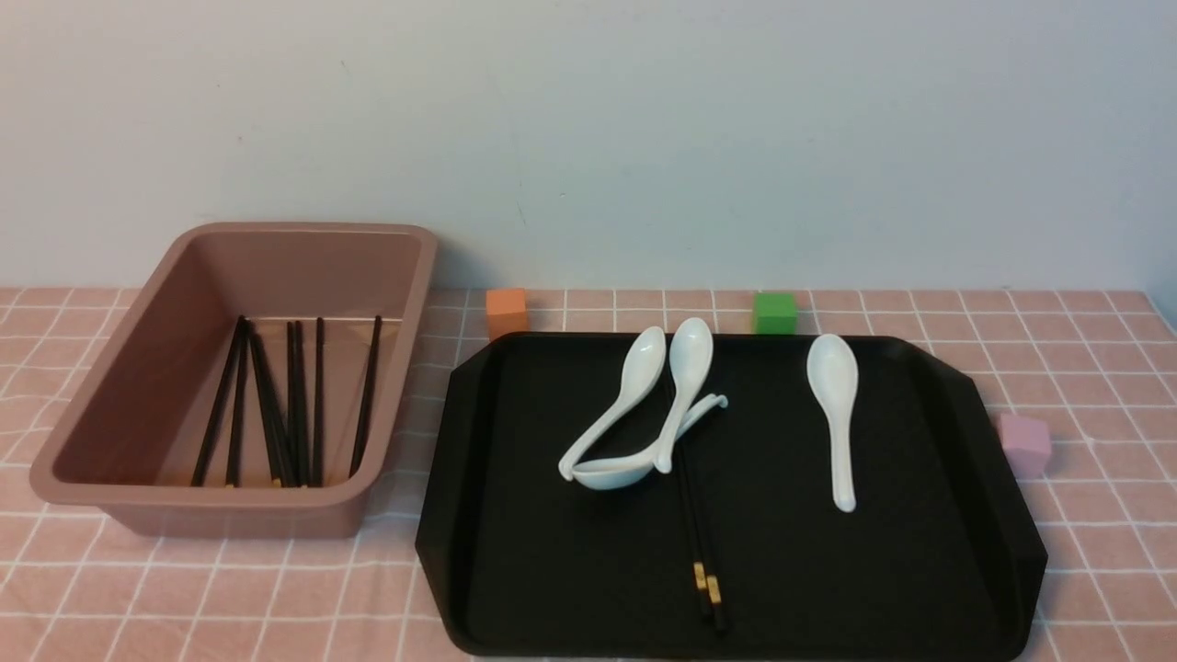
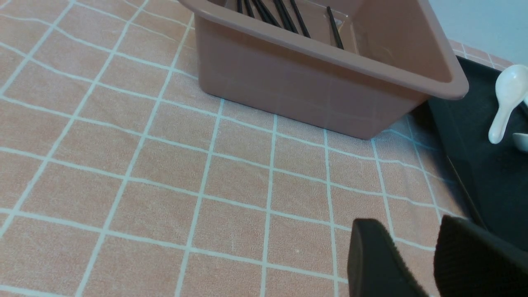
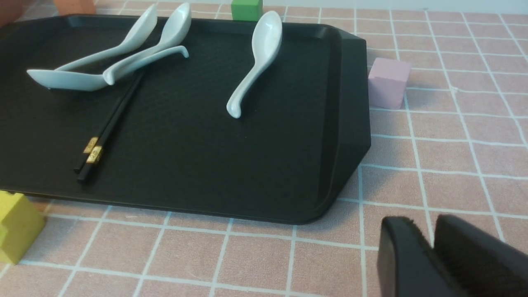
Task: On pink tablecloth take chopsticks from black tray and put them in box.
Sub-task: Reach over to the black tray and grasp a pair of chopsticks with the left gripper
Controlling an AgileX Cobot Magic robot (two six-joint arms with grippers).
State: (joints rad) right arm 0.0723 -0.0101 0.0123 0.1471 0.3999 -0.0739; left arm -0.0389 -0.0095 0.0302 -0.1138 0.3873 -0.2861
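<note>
On the black tray, chopsticks partly hidden under white spoons.

chopsticks: far ends hidden under spoons. black tray: near edge cut off by front view's bottom. yellow block: partly cropped, right wrist view.

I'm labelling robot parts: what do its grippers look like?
Only finger ends show, in the wrist views. The left gripper and right gripper each have two matte black, blunt-tipped fingers with ribbed inner faces. No cables or markings visible.
</note>
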